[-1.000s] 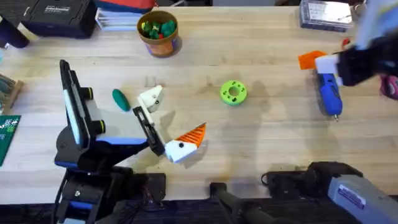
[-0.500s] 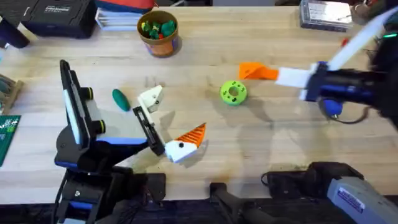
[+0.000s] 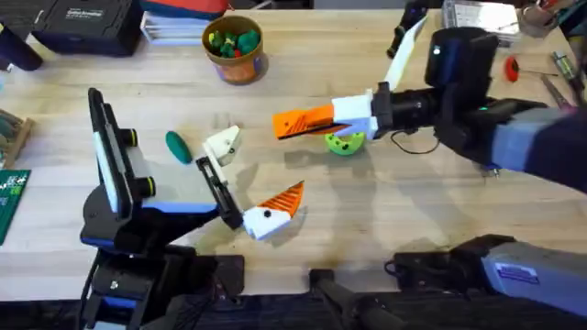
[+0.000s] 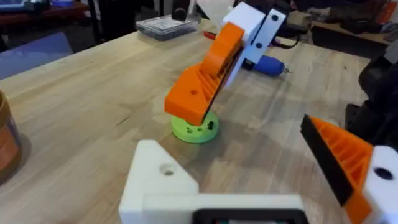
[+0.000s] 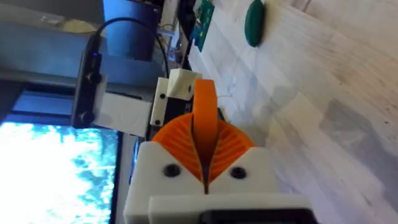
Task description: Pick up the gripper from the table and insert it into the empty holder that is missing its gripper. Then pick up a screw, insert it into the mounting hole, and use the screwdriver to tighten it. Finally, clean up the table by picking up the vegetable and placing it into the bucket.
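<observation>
My right gripper (image 3: 303,121) reaches across the table, just left of the green ring. Its orange ribbed pads are shut on the gripper (image 5: 204,102), an orange wedge finger. The left wrist view shows that held piece (image 4: 202,81) hanging over the ring. My left gripper (image 3: 254,174) stays raised and open, with one orange finger (image 3: 284,197) and a bare white holder (image 3: 223,144). The vegetable (image 3: 177,147) lies just left of the holder. The bucket (image 3: 235,46) stands at the back. The screwdriver (image 4: 268,64) lies behind the right gripper.
A bright green ring (image 3: 346,142) sits mid-table under the right gripper. A black case (image 3: 83,23) and a clear box (image 3: 477,18) line the far edge. A red-handled tool (image 3: 511,64) lies far right, a circuit board (image 3: 11,197) at the left edge.
The right arm swung left from beside the screwdriver to over the green ring, carrying the orange gripper piece. The left arm has not moved.
</observation>
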Robot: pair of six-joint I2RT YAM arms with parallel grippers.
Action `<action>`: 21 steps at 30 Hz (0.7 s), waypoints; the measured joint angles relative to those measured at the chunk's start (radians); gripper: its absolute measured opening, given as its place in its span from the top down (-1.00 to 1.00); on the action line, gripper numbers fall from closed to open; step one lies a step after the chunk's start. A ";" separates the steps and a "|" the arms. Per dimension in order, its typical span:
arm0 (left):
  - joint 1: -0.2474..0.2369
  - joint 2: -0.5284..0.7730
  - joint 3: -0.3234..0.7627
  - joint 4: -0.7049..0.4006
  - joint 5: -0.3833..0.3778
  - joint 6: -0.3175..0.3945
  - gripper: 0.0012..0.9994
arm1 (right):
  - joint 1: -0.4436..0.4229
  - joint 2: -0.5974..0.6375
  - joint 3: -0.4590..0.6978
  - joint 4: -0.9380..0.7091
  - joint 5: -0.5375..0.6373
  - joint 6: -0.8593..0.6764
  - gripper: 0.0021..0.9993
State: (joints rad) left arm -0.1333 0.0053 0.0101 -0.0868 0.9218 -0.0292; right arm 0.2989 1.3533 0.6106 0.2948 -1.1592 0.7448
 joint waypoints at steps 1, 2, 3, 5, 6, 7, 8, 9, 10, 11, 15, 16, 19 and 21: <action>0.000 0.000 0.000 0.000 0.000 0.000 -0.97 | 0.000 0.025 0.000 0.026 -0.018 0.030 0.98; 0.000 0.000 0.000 0.000 0.000 0.000 -0.97 | 0.000 0.050 0.000 0.048 -0.035 0.060 0.98; 0.000 0.000 0.000 0.000 0.000 0.000 -0.97 | 0.003 0.071 0.000 0.065 -0.048 0.086 0.98; 0.000 0.000 0.000 0.000 0.000 0.000 -0.97 | 0.011 0.109 0.000 0.085 -0.066 0.131 0.98; 0.000 0.000 0.000 0.000 0.000 0.000 -0.97 | 0.018 0.127 0.000 0.089 -0.073 0.150 0.98; 0.000 0.000 0.000 0.000 0.000 0.000 -0.97 | 0.027 0.144 0.000 0.090 -0.078 0.167 0.98; 0.000 0.000 0.000 0.000 0.000 0.000 -0.97 | 0.037 0.162 0.001 0.090 -0.085 0.179 0.98; 0.000 0.000 0.000 0.000 0.000 0.000 -0.97 | 0.047 0.177 0.003 0.090 -0.094 0.192 0.98; 0.000 0.000 0.000 0.000 0.000 0.000 -0.97 | 0.058 0.191 0.009 0.090 -0.102 0.201 0.98; 0.000 0.000 0.000 0.000 0.000 0.000 -0.97 | 0.067 0.204 0.018 0.090 -0.110 0.206 0.98; 0.000 0.000 0.000 0.000 0.000 0.000 -0.97 | 0.103 0.244 0.080 0.090 -0.140 0.222 0.98; 0.000 0.000 0.000 0.000 0.000 0.000 -0.97 | 0.109 0.252 0.096 0.092 -0.147 0.225 0.98; 0.000 0.000 0.000 0.000 0.000 0.000 -0.97 | 0.127 0.279 0.147 0.095 -0.176 0.228 0.98; 0.000 0.000 0.000 0.000 0.000 0.000 -0.97 | 0.135 0.297 0.168 0.096 -0.194 0.228 0.98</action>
State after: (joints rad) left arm -0.1333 0.0055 0.0101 -0.0868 0.9222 -0.0292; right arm 0.4340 1.6499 0.7790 0.3904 -1.3528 0.9730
